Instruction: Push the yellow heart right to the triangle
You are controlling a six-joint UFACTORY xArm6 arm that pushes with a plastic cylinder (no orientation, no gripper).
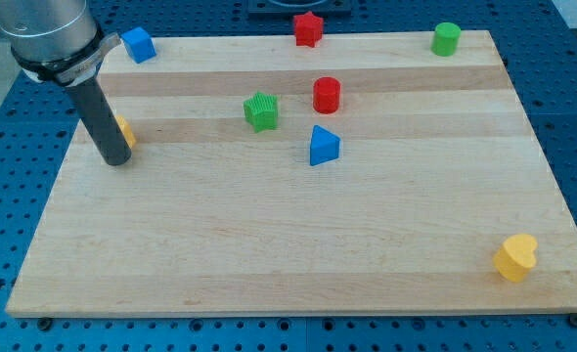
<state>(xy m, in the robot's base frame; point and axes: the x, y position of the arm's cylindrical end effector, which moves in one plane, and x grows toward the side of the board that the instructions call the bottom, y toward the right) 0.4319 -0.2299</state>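
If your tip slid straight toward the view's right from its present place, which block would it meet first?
My tip already sits against a partly hidden yellow block. Past that, probably the blue triangle, though depth is unclear.

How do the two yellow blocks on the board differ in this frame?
The yellow heart lies fully in view near the board's bottom-right corner; the other yellow block sits at the view's left edge, mostly hidden behind the rod, so its shape cannot be made out. My tip is right beside the hidden block and far from the heart. Both share the same yellow colour and rest on the wooden board.
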